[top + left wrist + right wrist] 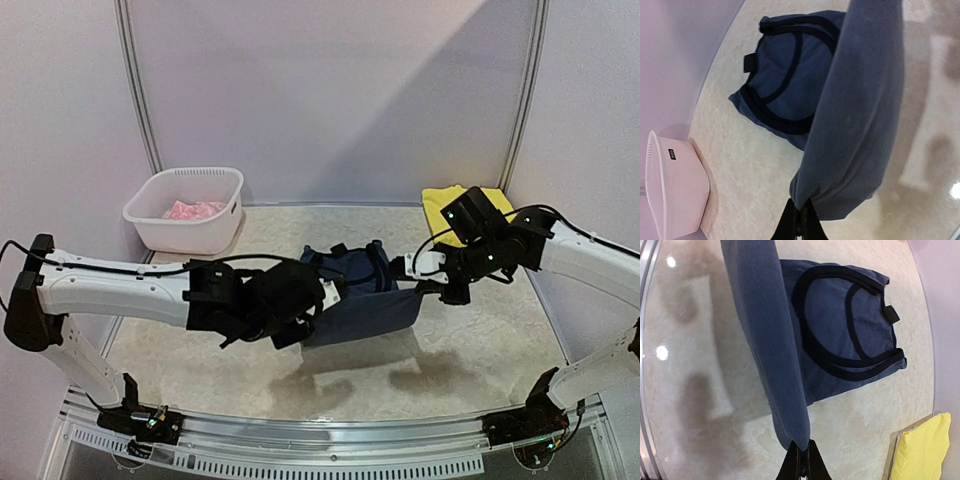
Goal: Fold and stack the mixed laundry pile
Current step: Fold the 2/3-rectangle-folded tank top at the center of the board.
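The navy tank top (365, 295) lies mid-table with its dark-trimmed straps at the far end; its near hem is lifted off the table between my two grippers. My left gripper (322, 297) is shut on the hem's left corner (802, 202). My right gripper (420, 288) is shut on the right corner (802, 442). The rest of the top rests flat, shown in the left wrist view (785, 75) and the right wrist view (845, 325). A yellow garment (450, 205) lies folded at the far right, also in the right wrist view (922, 450). A pink garment (193, 210) sits in the basket.
A white plastic basket (170, 232) stands at the far left, also in the left wrist view (675, 185). The table's metal front rail (320, 440) runs along the near edge. Pale walls close in behind and at the sides.
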Tool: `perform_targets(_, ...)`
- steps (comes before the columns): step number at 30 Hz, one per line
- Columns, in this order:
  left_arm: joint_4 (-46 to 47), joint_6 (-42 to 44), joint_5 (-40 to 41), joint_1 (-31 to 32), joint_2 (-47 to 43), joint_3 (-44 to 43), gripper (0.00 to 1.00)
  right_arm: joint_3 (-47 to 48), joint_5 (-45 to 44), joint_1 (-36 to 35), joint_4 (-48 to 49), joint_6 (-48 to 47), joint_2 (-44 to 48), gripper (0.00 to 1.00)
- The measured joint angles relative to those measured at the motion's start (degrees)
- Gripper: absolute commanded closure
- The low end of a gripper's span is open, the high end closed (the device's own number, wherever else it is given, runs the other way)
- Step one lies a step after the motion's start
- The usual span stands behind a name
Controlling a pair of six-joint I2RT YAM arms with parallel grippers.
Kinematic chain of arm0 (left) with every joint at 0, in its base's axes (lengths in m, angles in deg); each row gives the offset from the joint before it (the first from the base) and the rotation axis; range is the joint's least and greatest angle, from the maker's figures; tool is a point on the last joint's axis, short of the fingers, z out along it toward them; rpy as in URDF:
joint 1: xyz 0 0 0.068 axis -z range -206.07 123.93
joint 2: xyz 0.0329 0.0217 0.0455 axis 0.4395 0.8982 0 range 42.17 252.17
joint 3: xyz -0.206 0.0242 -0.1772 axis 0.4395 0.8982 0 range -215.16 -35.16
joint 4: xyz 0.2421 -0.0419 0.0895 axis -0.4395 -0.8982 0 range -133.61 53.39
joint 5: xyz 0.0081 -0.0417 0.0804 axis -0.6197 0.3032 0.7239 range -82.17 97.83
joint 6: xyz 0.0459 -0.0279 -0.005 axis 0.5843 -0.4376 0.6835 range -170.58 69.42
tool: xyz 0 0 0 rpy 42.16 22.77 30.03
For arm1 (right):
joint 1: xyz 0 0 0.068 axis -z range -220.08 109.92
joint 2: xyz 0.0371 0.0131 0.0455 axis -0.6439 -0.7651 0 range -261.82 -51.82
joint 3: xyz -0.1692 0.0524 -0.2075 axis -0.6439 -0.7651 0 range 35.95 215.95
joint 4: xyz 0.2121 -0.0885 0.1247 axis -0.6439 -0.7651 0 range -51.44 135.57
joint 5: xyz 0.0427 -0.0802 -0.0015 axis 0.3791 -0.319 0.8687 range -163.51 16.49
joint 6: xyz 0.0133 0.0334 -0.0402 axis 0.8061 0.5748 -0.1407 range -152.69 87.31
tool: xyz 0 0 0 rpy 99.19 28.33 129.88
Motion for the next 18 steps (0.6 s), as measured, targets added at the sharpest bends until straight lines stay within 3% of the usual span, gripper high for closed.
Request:
perform_targets(8, 1.7, 4.0, -1.1, -12.8, 8.0, -8.9, 1.00, 11.9, 3.9, 8.2, 6.6, 3.7, -15.0, 1.00)
perform_targets(18, 1.9, 5.0, -3.6, -24.1, 27.8, -26.9, 1.00, 28.4, 3.9, 13.3, 14.3, 9.1, -35.2, 1.00)
